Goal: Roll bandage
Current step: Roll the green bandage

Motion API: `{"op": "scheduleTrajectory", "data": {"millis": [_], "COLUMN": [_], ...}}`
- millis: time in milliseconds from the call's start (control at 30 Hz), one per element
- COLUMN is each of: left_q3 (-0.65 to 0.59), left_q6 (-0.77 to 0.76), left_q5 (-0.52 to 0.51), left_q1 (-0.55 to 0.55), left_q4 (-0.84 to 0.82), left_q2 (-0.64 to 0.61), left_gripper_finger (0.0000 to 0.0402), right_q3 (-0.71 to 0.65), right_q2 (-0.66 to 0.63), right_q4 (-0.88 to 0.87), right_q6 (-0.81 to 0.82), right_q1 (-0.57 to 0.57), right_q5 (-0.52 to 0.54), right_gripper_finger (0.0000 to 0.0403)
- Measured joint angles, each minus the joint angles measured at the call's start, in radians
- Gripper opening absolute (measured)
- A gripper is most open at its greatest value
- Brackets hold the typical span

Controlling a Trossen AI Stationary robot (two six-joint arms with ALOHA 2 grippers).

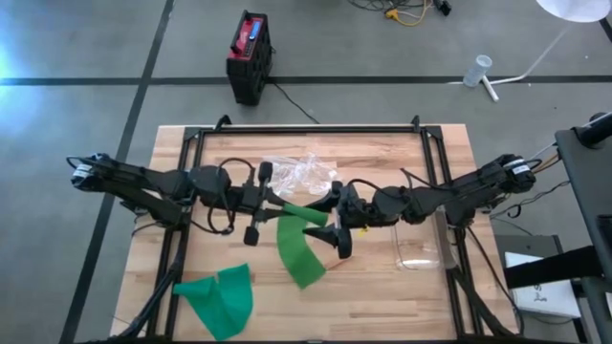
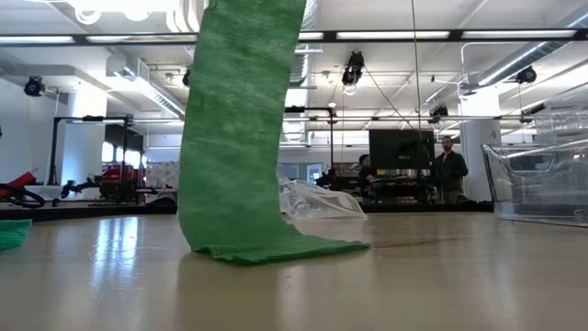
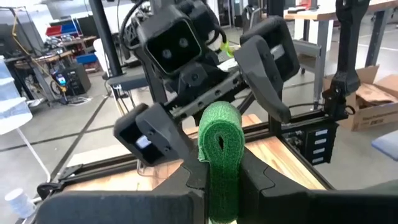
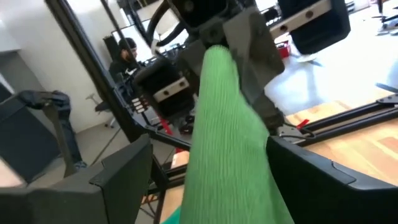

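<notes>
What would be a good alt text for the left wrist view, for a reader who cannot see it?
The left gripper is shut on the rolled end of a green bandage, held upright between its dark fingers. Facing it close by is the right gripper, open, above the wooden table.

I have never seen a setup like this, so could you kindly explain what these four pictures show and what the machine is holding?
Two dark robot arms work at a wooden table. One picture looks straight down, one looks level across the tabletop, and two come from cameras on the arms' wrists. The left hand is shut on the rolled end of a green bandage, lifted so that its loose tail hangs down to the table. The right hand is open, with the bandage strip passing between its fingers. Also on the table: a second green bandage, crumpled clear plastic wrap and a clear plastic box.
</notes>
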Motion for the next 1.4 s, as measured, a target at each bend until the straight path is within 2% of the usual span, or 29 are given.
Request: {"op": "scheduleTrajectory", "data": {"millis": [367,800,933,1167,1400], "left_q3": [-0.021,-0.035,-0.035,-0.036,-0.037], "left_q6": [-0.013,0.0,0.046,0.094,0.123], "left_q5": [-0.001,-0.001,-0.001,0.0,0.005], "left_q1": [0.0,0.0,0.0,0.0,0.0], "left_q4": [0.003,0.032,0.032,0.027,0.027], "left_q2": [-0.023,-0.025,-0.026,-0.026,-0.026], "left_gripper_finger": [0.0026,0.0025,0.0026,0.0026,0.0028], "right_q3": [-0.001,-0.001,-0.001,-0.001,-0.006], "right_q2": [0.0,0.0,0.0,0.0,0.0], "right_q4": [0.001,0.005,0.016,0.017,0.017], "right_q6": [0.007,0.035,0.038,0.053,0.049], "right_q1": [0.004,0.004,0.004,0.004,0.004], "right_q5": [-0.013,-0.005,-0.002,0.069,0.079], "right_gripper_finger": [0.0277,0.0269,0.0259,0.0228,0.0179]}}
